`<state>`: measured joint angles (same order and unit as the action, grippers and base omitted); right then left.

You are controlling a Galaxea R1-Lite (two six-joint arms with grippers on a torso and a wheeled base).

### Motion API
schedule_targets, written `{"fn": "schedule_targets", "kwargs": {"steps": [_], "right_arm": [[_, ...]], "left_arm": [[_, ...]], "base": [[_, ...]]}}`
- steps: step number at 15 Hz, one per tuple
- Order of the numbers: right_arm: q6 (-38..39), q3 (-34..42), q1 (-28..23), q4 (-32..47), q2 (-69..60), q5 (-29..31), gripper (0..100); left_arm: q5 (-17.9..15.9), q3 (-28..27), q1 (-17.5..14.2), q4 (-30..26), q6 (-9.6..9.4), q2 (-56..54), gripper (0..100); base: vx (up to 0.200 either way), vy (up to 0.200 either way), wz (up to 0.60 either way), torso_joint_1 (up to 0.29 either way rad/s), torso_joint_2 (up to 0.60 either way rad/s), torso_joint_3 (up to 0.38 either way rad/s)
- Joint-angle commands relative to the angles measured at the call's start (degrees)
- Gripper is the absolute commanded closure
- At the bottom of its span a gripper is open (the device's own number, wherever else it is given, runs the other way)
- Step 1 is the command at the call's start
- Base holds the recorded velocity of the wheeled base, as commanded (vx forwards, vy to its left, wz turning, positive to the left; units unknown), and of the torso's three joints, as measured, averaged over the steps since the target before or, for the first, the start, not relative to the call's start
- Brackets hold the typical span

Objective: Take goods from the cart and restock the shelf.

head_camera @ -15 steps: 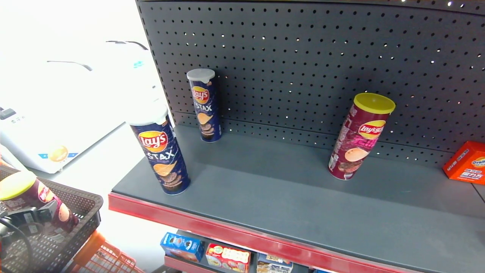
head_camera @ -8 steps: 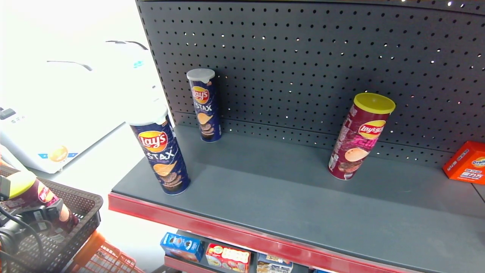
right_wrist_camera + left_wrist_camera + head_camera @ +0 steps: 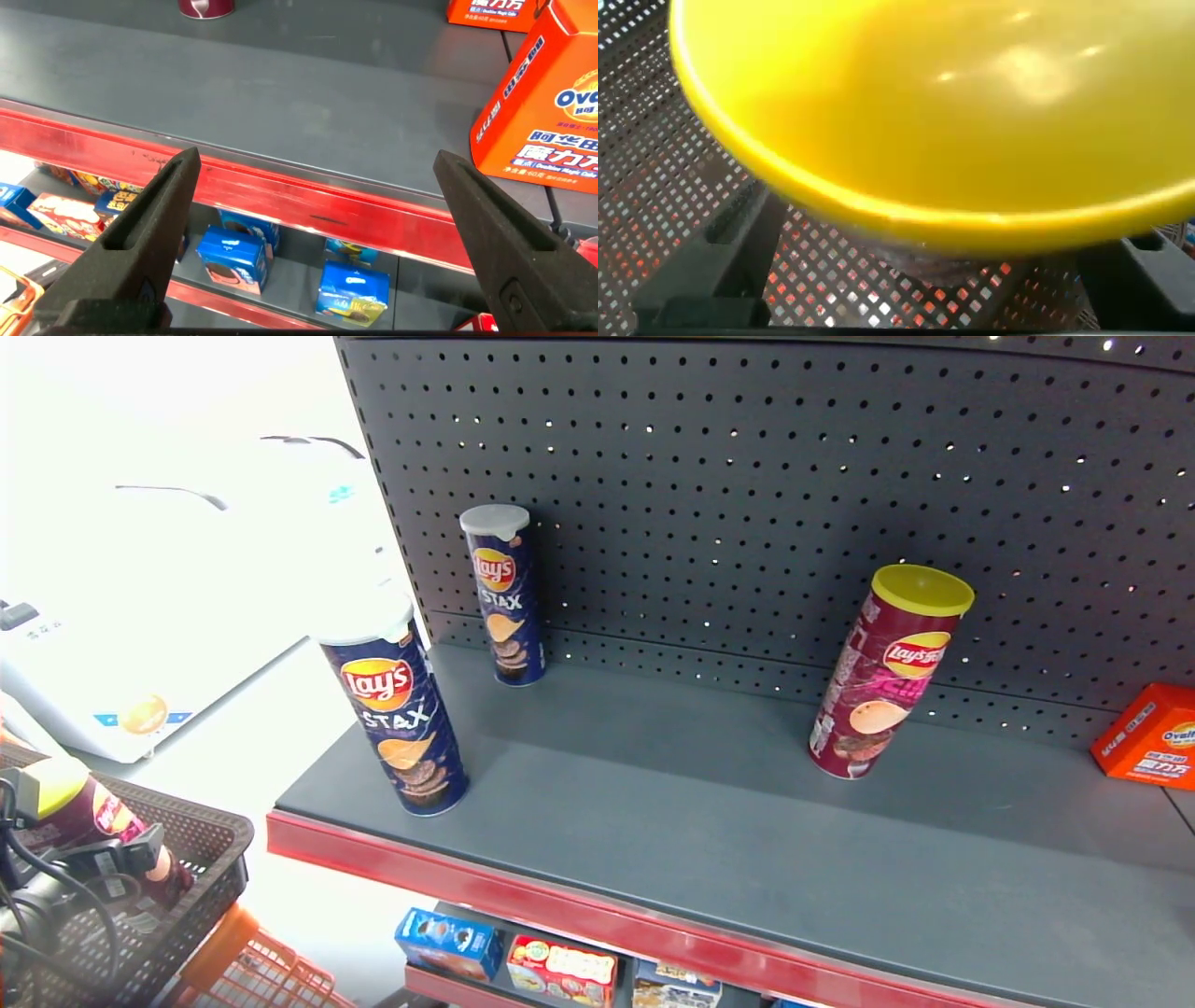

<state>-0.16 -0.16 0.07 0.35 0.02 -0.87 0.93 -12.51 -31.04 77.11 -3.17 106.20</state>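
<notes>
Shelf: a grey shelf [image 3: 709, 840] with a red front lip crosses the middle of the head view, and a black pegboard [image 3: 747, 476] stands behind it.
Blue cans: two upright blue cans stand at the left of the shelf. The front blue can [image 3: 397, 709] is at the front left corner, and the rear blue can [image 3: 504, 597] is against the pegboard.
Shelf can: a maroon can with a yellow lid [image 3: 887, 681] stands right of centre, close to the pegboard.
Orange box: an orange box [image 3: 1148, 737] sits at the right edge of the frame, on the shelf.
Cart: at the lower left, a dark mesh basket [image 3: 219, 859] rests on an orange cart [image 3: 271, 980].
Basket can: a second maroon can with a yellow lid [image 3: 89, 807] leans inside the basket, lid toward the upper left. Its lid [image 3: 952, 103] looms large in the left wrist view.
Left gripper: the left gripper [image 3: 103, 868] straddles the basket can's body. Its fingers [image 3: 719, 261] are spread wide, with mesh showing between each finger and the can.
Right gripper: the right gripper [image 3: 316, 163] is spread wide before the shelf's red lip, with the orange box [image 3: 551, 103] close by.
Lower shelf: small boxes [image 3: 560, 971] line the lower shelf at the bottom centre.
</notes>
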Motion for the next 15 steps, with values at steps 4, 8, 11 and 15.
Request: {"fn": "schedule_targets", "kwargs": {"steps": [4, 8, 11, 15], "right_arm": [[0.0, 0.0, 0.0, 0.0, 0.0, 0.0, 0], [0.0, 0.0, 0.0, 0.0, 0.0, 0.0, 0], [0.0, 0.0, 0.0, 0.0, 0.0, 0.0, 0], [0.0, 0.0, 0.0, 0.0, 0.0, 0.0, 0]], "left_arm": [[0.0, -0.9, -0.1, -0.1, -0.08, 0.5, 100], [0.0, -1.3, 0.3, 0.9, -0.96, -1.4, 100], [-1.5, -5.0, 1.7, -1.4, -2.98, -11.2, 100], [-3.8, -7.0, 7.7, -17.3, -4.48, -27.9, 100]], "base": [[0.000, 0.000, 0.00, 0.000, 0.00, 0.000], [0.000, 0.000, 0.00, 0.000, 0.00, 0.000], [0.000, 0.000, 0.00, 0.000, 0.00, 0.000], [0.000, 0.000, 0.00, 0.000, 0.00, 0.000]]}}
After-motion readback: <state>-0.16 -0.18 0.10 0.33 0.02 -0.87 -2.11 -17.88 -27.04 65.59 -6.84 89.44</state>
